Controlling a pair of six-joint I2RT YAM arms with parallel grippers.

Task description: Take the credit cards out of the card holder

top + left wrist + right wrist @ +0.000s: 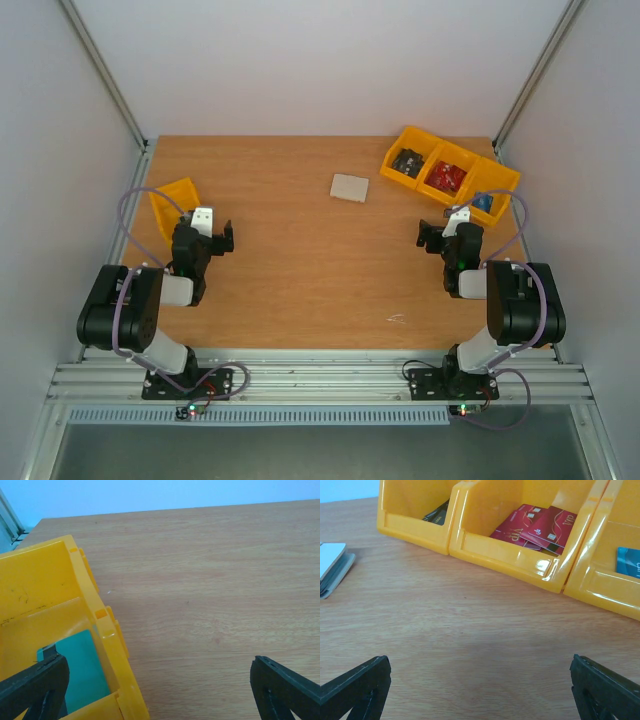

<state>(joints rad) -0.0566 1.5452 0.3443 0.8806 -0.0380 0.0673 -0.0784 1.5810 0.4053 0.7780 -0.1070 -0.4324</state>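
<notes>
The card holder [350, 187] lies folded shut, grey-beige, on the table at the far middle. Its edge also shows at the left of the right wrist view [332, 567]. The credit cards in the holder are hidden. My left gripper [222, 238] is open and empty at the left, beside a yellow bin; its fingers [35, 685] straddle the bin's corner in the left wrist view. My right gripper [430, 236] is open and empty at the right, well short of the holder, fingers [605, 690] over bare wood.
A single yellow bin [172, 203] with a teal card [82, 665] stands at the left. Three joined yellow bins [450, 172] stand at the back right, holding dark, red [540, 525] and blue [627, 562] cards. Metal frame posts rise at the back corners.
</notes>
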